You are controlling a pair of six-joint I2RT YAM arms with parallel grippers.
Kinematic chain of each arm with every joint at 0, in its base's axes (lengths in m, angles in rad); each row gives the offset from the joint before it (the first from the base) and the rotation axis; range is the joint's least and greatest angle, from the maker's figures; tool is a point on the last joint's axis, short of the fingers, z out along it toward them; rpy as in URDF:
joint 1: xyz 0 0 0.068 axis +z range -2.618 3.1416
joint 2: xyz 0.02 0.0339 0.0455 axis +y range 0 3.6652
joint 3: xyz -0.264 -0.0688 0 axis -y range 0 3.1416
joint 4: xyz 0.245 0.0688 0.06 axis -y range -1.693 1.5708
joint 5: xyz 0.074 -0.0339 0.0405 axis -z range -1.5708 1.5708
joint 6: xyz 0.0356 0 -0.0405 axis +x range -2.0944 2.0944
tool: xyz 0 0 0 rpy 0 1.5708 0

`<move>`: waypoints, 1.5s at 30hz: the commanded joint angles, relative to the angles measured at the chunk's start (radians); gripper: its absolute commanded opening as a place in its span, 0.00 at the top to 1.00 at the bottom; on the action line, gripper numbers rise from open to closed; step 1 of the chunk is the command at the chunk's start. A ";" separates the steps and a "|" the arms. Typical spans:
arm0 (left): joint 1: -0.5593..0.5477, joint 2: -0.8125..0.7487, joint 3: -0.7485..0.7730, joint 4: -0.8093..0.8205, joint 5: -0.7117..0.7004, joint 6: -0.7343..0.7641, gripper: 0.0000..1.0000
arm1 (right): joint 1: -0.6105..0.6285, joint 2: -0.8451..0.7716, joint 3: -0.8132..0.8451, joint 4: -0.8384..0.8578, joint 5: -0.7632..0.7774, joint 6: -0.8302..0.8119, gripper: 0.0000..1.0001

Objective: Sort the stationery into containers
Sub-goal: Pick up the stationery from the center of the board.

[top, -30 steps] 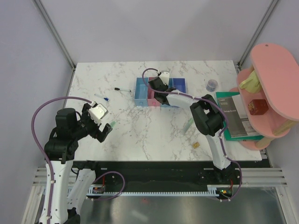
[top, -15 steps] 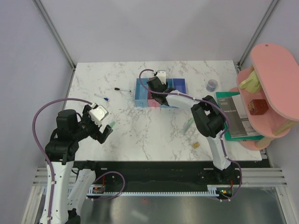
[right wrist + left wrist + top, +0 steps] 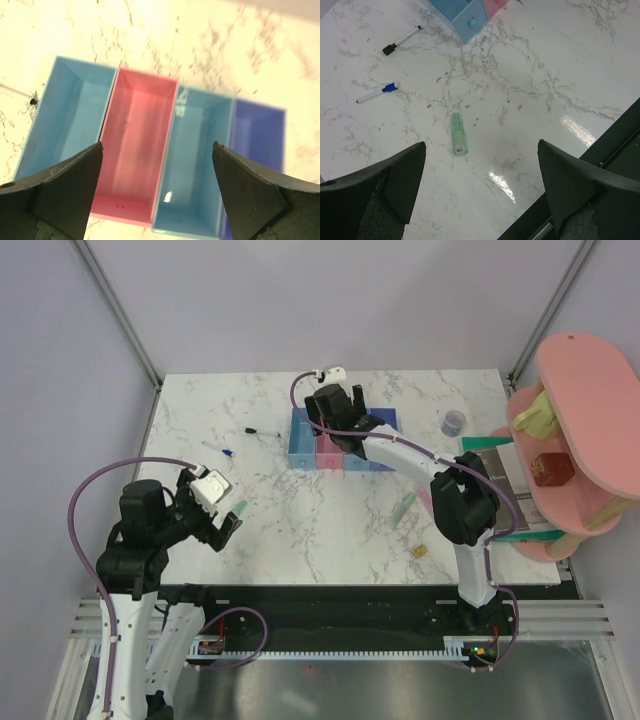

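The containers are four joined bins behind the table's middle. From straight above they read light blue, pink, light blue and dark blue. My right gripper hangs open above them, holding nothing. The stationery lies loose: a pale green bar just ahead of my open left gripper, a second green bar, a tan nub, a black pen, a blue-tipped marker and a clear round piece.
A dark green book lies at the right edge, partly under the big pink shelf, which carries a few items. The right arm stretches across the table from its base to the bins. The table's near edge runs just behind my left gripper.
My right gripper has gone from shut to open over the bins and drawn up and back toward the far side. The left arm has barely shifted.
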 commanded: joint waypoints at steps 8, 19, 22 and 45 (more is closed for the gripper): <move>0.001 -0.050 -0.038 0.017 0.032 0.013 0.00 | -0.256 -0.063 0.187 -0.116 -0.045 -0.166 0.02; 0.001 0.046 -0.052 0.129 0.006 -0.044 0.00 | -0.483 0.081 0.265 -0.161 -0.203 -0.174 0.03; 0.001 0.144 -0.027 0.208 -0.020 -0.061 0.00 | -0.541 0.122 0.284 -0.178 -0.291 -0.152 0.04; 0.001 0.702 0.192 0.321 -0.284 -0.102 0.00 | -0.647 0.236 0.320 -0.194 -0.311 -0.197 0.06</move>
